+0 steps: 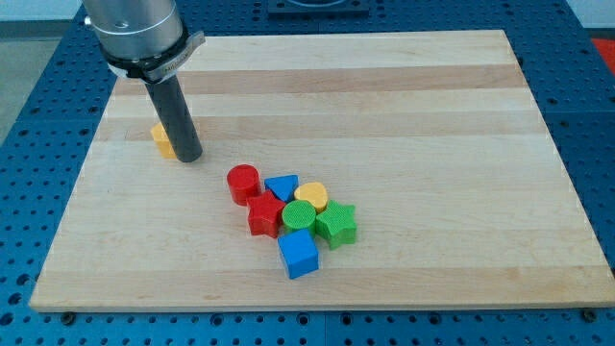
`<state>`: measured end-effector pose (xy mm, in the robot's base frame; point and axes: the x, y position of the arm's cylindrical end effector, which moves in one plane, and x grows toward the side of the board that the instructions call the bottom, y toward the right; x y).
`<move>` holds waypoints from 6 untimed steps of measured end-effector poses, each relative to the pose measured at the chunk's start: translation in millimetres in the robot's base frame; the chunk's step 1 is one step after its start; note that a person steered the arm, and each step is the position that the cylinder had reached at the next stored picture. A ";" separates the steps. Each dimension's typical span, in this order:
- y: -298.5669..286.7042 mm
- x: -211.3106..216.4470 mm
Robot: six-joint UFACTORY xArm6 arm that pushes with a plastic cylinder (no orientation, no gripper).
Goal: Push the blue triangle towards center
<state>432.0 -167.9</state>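
The blue triangle [282,186] lies in a tight cluster a little left of and below the board's middle. It touches the red cylinder [243,182] on its left, the yellow heart [311,196] on its right and the red star [264,215] below. My tip [187,157] rests on the board at the view's upper left, well apart from the triangle, about a hundred pixels to its left. The rod hides part of a yellow block [161,139] just left of the tip.
A green cylinder [298,216], a green star [336,224] and a blue cube [298,254] complete the cluster below the triangle. The wooden board [432,115] sits on a blue perforated table.
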 end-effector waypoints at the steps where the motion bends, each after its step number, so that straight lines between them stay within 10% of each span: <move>1: 0.0 29.9; 6: 106.6 58.1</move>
<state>490.1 -61.3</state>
